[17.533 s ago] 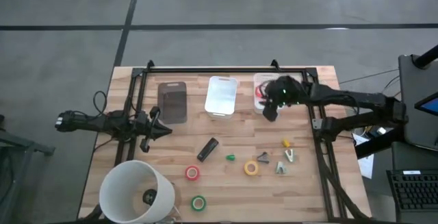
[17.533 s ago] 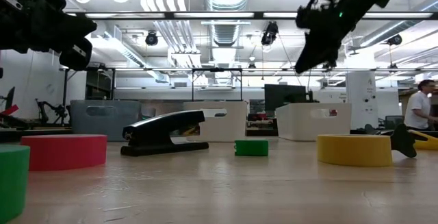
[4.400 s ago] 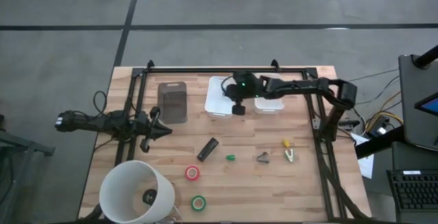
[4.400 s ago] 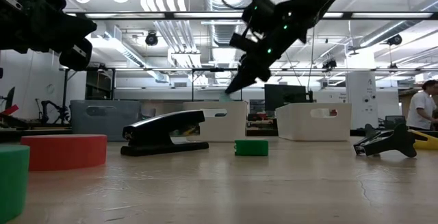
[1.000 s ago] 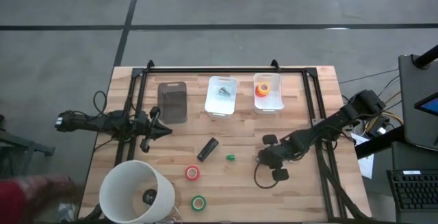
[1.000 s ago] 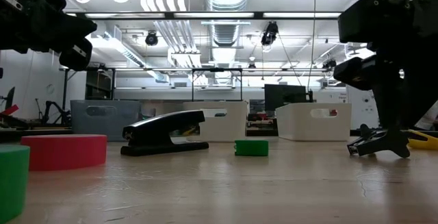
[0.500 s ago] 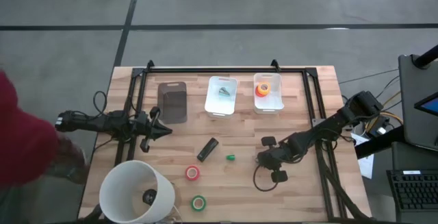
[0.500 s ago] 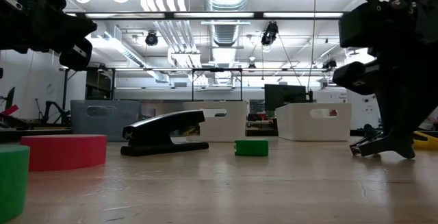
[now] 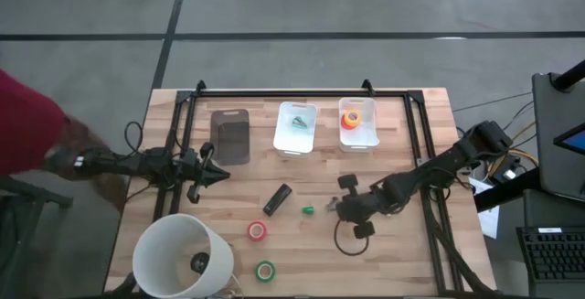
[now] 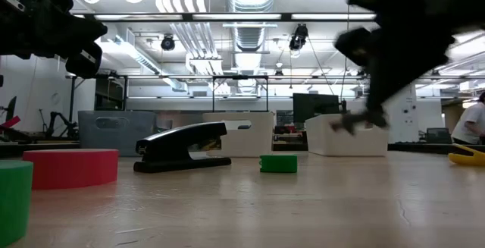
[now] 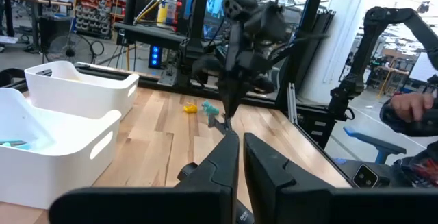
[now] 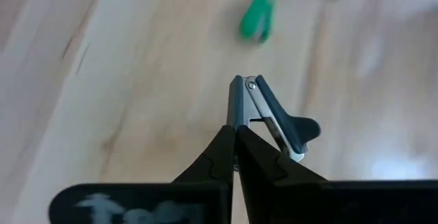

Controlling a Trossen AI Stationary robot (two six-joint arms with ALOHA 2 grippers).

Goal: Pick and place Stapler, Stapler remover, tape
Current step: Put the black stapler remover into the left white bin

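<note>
My right gripper (image 9: 340, 206) hangs over the table's middle right, shut on a dark staple remover (image 12: 270, 118) that is clear of the wood (image 10: 356, 119). The black stapler (image 9: 277, 198) lies flat on the table at its left, with a small green piece (image 9: 309, 210) between them. A red tape roll (image 9: 257, 231) and a green one (image 9: 265, 270) lie flat near the front edge. An orange roll (image 9: 351, 118) sits in the right white bin. My left gripper (image 9: 219, 175) waits shut at the table's left. My right gripper pinches the staple remover between its two fingers at the end of its metal strip (image 12: 239, 118) nearest the fingertips. The fingers slant down from the table's right side. The remover sticks out ahead of the fingertips, lifted clear of the table.
Three bins stand along the far edge: a dark grey one (image 9: 230, 136), a white one (image 9: 295, 127) with a teal piece inside, and a white one (image 9: 358, 123). A white bucket (image 9: 183, 258) stands at the front left. A person in red (image 9: 27, 125) is beside the table's left side.
My right gripper has shut on the staple remover, risen and gone a little toward the table's left edge, rolling its wrist. The remover, which lay on the wood, now hangs lifted clear. A person in red has come in at the left.
</note>
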